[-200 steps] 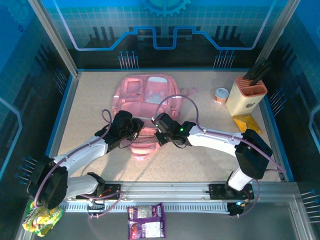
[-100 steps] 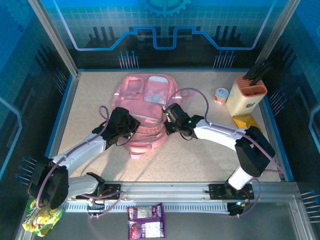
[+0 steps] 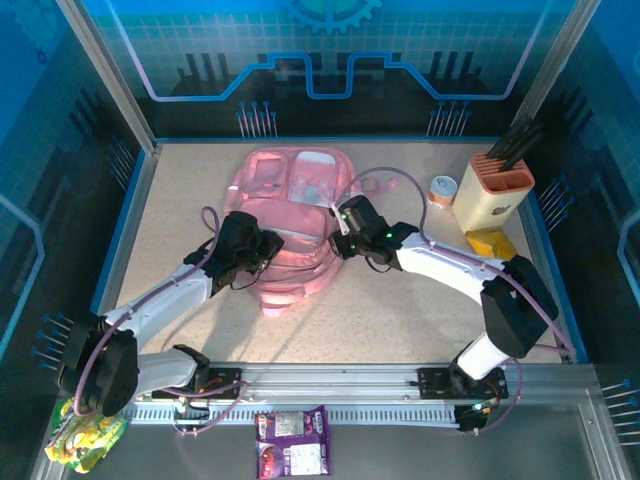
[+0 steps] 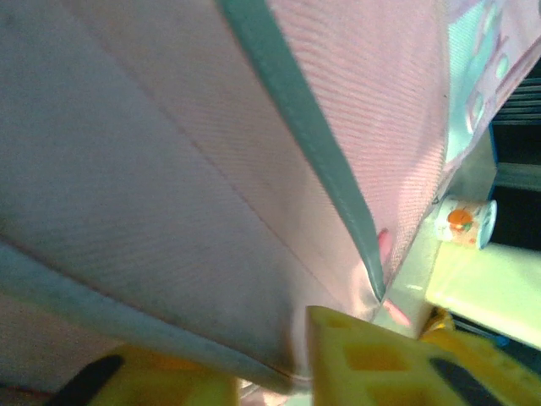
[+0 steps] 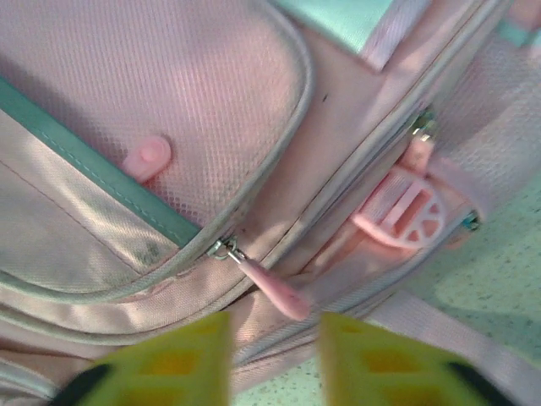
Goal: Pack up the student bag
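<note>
Item: student bag [image 3: 295,185], pink fabric, lying flat on the desk [image 3: 400,320], left of centre and towards the far side. Its translucent pocket panel is at the far end, its near end towards the arm bases.

Left hand [image 3: 266,250]: over the bag's left flank, at its near half. In the wrist view the yellow fingers [image 4: 372,359] stand somewhat apart, with a fold of the bag's fabric [image 4: 169,169] and a grey-green trim band draped right above them. The fabric edge dips to the gap, but nothing is pinched.

Right hand [image 3: 340,232]: at the bag's right edge, opposite the left hand, so the bag lies between the two. In its wrist view the fingers [image 5: 169,364] are partly spread and hold nothing. A pink zip pull [image 5: 270,292] hangs just above the gap, and a pink buckle [image 5: 406,216] lies to the right on the bag's side.

Also on the desk: a small cup [image 3: 441,190] and a beige block [image 3: 492,195], far right, well apart from the bag.
</note>
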### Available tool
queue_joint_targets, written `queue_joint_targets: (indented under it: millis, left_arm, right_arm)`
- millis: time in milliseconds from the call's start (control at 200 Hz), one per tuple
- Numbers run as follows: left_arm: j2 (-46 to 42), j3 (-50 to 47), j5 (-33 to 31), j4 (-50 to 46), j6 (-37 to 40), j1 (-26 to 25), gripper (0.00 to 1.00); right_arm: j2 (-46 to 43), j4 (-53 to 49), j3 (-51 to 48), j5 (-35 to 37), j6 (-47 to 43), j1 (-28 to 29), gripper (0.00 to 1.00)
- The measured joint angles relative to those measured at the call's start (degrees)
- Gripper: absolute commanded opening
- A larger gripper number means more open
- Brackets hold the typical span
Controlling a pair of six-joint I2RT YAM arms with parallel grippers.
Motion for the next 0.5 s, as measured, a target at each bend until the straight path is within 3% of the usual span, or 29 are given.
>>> queue_joint_targets:
  millis: [100,190,245,500]
  left_arm:
    - [-1.84,1.31,-0.33,-3.26,3.21,0.09,0.63]
    - [-4.87,2.51,-1.81,-6.34,6.58,0.28,0.84]
    - [-7.41,3.10,-3.91,-8.59,9.84,0.90,0.99]
    - [-11.69,3.17,-22.69,-12.72,25.49,11.43,0.99]
  right_arm:
    - [-4.83,-0.17,-0.83,-0.09,-0.31,-1.03,0.77]
    - [-10.14,-0.07,-2.38,-0.31,-0.42,-2.89,1.00]
    - [-13.84,0.42,-4.28,0.04,0.24,-5.29,1.00]
    - [-24.46,6.58,-17.81,9.31,1.79,-20.31,1.00]
